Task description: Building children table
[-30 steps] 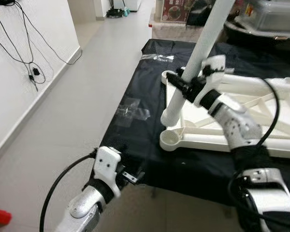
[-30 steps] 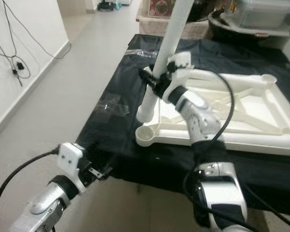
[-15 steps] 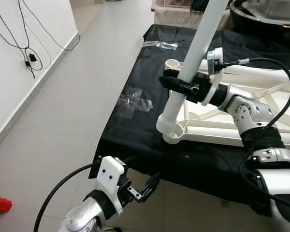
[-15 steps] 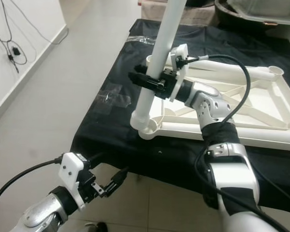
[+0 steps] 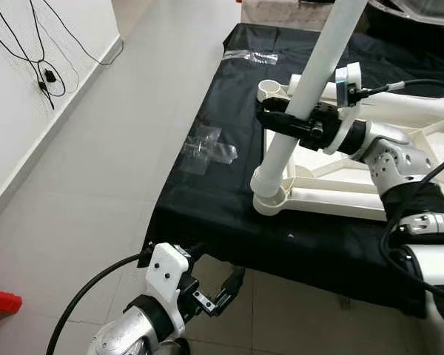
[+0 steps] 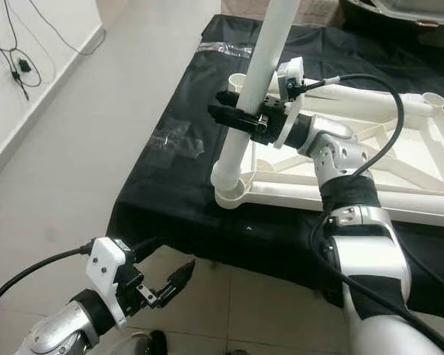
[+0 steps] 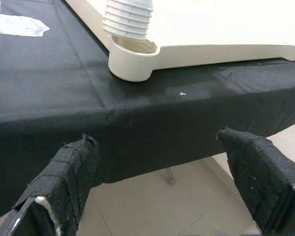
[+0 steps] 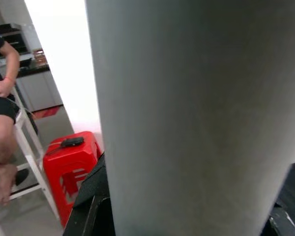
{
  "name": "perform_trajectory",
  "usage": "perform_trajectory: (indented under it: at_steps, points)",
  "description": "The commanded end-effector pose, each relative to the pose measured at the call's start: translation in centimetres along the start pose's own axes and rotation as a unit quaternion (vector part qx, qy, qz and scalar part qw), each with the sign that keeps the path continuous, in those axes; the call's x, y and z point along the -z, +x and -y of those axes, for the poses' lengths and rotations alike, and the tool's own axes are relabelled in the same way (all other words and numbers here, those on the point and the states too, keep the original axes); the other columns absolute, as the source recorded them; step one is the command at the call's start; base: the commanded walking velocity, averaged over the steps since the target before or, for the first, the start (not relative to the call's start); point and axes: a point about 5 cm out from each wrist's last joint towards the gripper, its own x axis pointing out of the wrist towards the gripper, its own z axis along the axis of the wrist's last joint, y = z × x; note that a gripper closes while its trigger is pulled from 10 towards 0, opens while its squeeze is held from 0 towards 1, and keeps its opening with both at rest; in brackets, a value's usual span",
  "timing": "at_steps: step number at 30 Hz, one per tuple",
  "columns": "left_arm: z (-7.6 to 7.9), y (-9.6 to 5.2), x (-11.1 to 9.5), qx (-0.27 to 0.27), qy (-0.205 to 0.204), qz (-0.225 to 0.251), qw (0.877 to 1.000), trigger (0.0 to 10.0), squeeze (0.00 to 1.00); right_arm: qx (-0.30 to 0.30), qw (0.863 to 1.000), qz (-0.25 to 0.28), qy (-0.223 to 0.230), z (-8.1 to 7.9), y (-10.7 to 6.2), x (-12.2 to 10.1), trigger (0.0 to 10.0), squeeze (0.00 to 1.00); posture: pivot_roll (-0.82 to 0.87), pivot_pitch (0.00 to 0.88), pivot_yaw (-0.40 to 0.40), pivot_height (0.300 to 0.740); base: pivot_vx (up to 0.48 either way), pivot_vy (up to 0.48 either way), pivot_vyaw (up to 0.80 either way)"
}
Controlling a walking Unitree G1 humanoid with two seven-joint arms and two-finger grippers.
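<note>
Over the tabletop's corner socket, right pincer clamps the leg; left pincer spread.

At your upper left, black cables dangle down the white wall. A clear plastic wrapper lies mid-frame on the black cloth. A red stool stands beside a seated person.

Both eye views look steeply down from the head at the black-draped counter and share its near edge. The left wrist view faces that edge from low and close. The right wrist view presses against the white leg.
</note>
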Motion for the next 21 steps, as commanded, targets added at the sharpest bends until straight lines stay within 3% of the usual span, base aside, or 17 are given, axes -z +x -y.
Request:
perform_trajectory:
  at_steps: [1,9,21]
  points:
    - [0.4,-0.1,0.0,0.009,-0.003,-0.005,1.000,10.0,0.00,-0.015,0.999,-0.032,0.024,-0.2,-0.6,1.5,10.0,0.00,0.10,0.274,-0.053,0.740,0.000,0.000,0.00]
    - [0.3,-0.1,0.0,0.007,-0.002,-0.008,1.000,10.0,0.00,-0.068,0.996,-0.042,0.027,-0.7,-0.6,1.9,10.0,0.00,0.10,0.271,-0.055,0.740,0.000,0.000,0.00]
    - [0.6,0.0,0.0,0.008,0.000,-0.010,1.000,10.0,0.00,-0.045,0.994,-0.096,-0.003,-0.4,-0.4,3.1,10.0,0.00,0.10,0.262,-0.056,0.740,0.000,0.000,0.00]
